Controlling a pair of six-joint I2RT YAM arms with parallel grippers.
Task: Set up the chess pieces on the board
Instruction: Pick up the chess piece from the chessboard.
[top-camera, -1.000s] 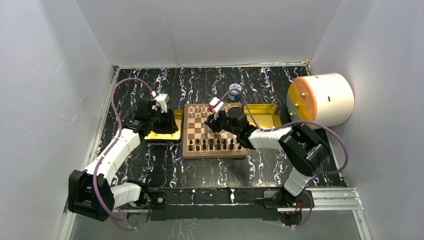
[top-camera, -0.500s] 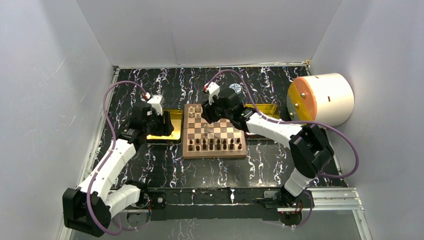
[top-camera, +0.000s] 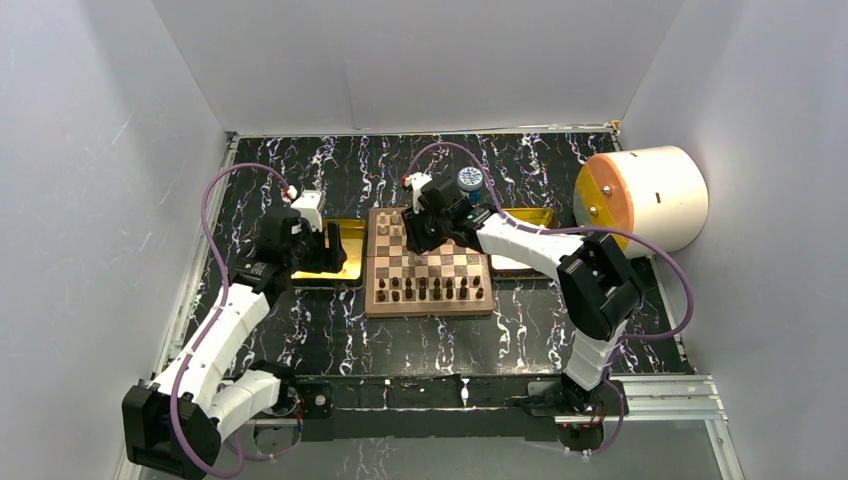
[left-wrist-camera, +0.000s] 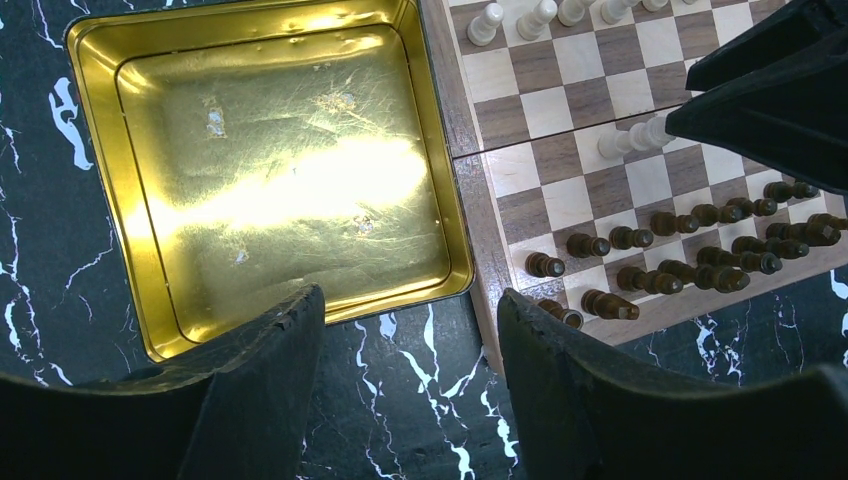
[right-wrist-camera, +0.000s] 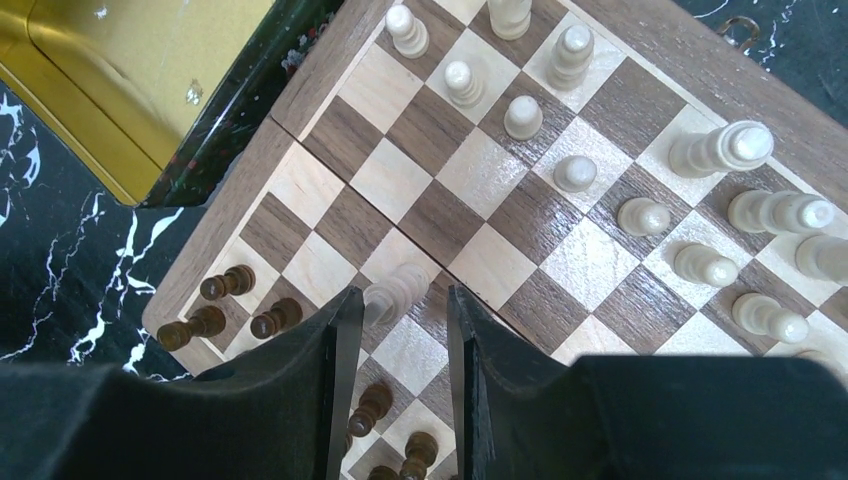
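Nearly done, I judge: dark pieces line the near edge of the board, and most cream pieces line its far edge. The right claw is open by one cream piece standing on the board's middle, not yet grasped. The left claw gapes over the tray left of the board.

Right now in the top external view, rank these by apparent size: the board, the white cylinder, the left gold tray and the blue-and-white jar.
1. board and white cylinder: they look about alike, so I won't rank one over the other.
2. left gold tray, partly hidden.
3. blue-and-white jar, smallest.
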